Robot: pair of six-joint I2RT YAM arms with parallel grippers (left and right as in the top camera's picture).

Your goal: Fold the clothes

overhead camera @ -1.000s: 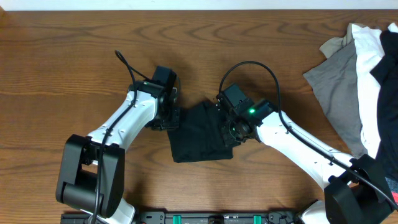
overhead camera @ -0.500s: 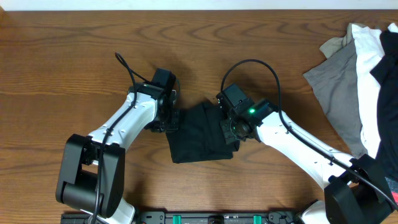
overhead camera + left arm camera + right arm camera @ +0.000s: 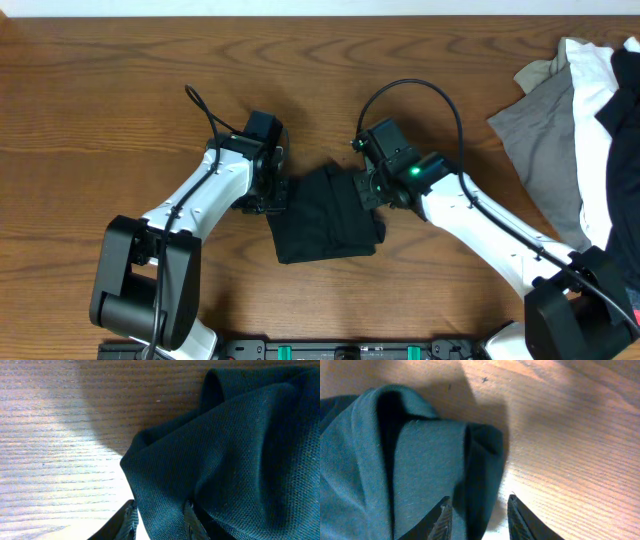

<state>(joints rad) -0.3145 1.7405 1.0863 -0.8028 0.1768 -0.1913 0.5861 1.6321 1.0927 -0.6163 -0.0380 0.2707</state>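
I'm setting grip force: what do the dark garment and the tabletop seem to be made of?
The dark garment: probably a knitted fabric, perhaps cotton, matte; the left wrist view shows a fine pebbled texture and soft rounded folds. The table: wood or wood-look laminate, smooth with a slight sheen; parallel grain lines and a bright reflection show, but which of the two cannot be told.

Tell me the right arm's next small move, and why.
Probably lower the right gripper and close it on the black garment's edge. Its jaws stand apart above the folded corner and are not clamping it, while the left gripper pinches the garment's other side.
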